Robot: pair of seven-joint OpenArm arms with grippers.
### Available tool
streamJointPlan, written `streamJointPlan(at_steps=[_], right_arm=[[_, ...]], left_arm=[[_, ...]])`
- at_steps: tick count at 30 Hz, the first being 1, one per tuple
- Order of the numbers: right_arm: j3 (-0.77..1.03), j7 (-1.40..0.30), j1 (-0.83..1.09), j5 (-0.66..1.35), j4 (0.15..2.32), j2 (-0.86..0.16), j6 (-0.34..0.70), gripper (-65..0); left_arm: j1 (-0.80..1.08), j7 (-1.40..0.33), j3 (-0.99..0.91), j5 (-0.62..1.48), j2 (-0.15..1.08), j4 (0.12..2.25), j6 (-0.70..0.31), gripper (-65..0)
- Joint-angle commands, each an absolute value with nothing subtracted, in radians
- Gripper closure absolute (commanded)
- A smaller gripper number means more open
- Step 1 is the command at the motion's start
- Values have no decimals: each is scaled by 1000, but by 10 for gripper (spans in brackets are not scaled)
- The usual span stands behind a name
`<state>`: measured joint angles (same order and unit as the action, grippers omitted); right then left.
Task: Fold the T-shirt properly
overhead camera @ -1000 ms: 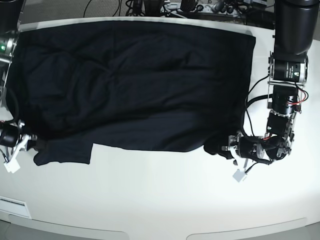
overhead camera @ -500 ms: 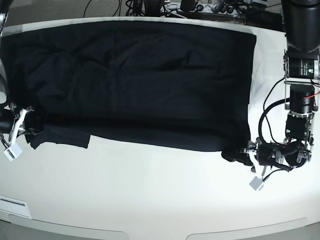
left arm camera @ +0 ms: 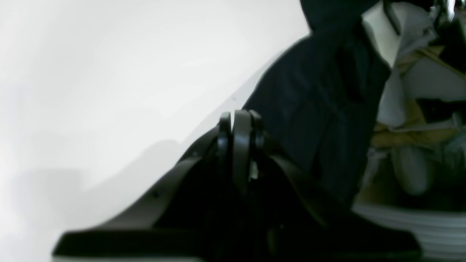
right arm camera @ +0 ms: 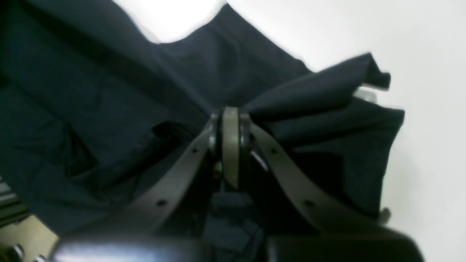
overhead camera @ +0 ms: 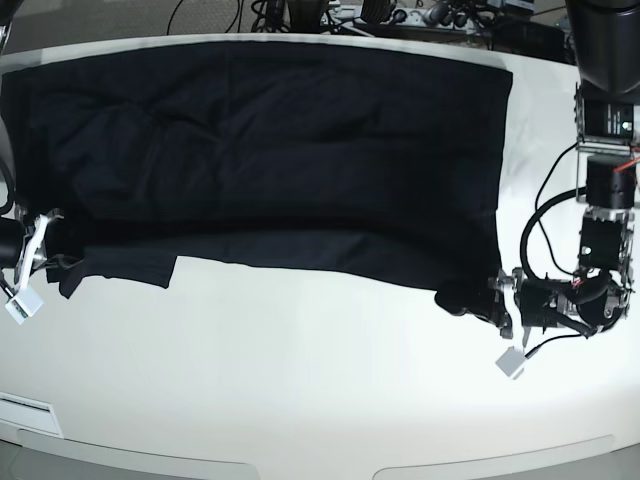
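Observation:
The black T-shirt point(overhead camera: 270, 160) lies spread wide across the white table point(overhead camera: 300, 380), its near edge pulled taut between both arms. My left gripper point(overhead camera: 497, 303), at the base view's right, is shut on the shirt's near right corner point(overhead camera: 462, 297); the left wrist view shows its closed fingers point(left arm camera: 238, 142) with black cloth point(left arm camera: 320, 102) beyond them. My right gripper point(overhead camera: 45, 250), at the base view's left, is shut on the near left corner by the sleeve point(overhead camera: 115, 268); the right wrist view shows closed fingers point(right arm camera: 230, 138) pinching bunched cloth point(right arm camera: 320, 105).
Cables and dark equipment point(overhead camera: 400, 15) run along the table's far edge. The white table front lies near the camera. A small white camera block is mounted on the left gripper and another point(overhead camera: 20, 307) on the right one. Clutter point(left arm camera: 418, 109) shows beyond the table in the left wrist view.
Both arms have moved up with the shirt's near corners in hold, lifting the near edge. The shirt's wrinkles have smoothed over the last second.

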<state>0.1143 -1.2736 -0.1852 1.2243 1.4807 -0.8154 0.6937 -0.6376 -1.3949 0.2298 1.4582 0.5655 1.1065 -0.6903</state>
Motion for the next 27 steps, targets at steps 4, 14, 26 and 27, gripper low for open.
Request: streamJointPlan(at_steps=[4,14,26,27], right_arm=[[125,-1307,-208,1281,1512,-852,687,0],[125,-1348,-208,1305,1512,-894,688,0],[125,-1383,-208,1484,1512,-889,662,0],[125,-1365,-208,1484,1512,-876,666,0]], left_arm=[[-594,-1396,221,1484,653,1268,-698,0],[-459,-1396,220,1484,832,1369,-698,0],[-350,-1396,221,1484,847,1507,-698,0],[-342,-1396,221,1484,847,1511,-698,0]])
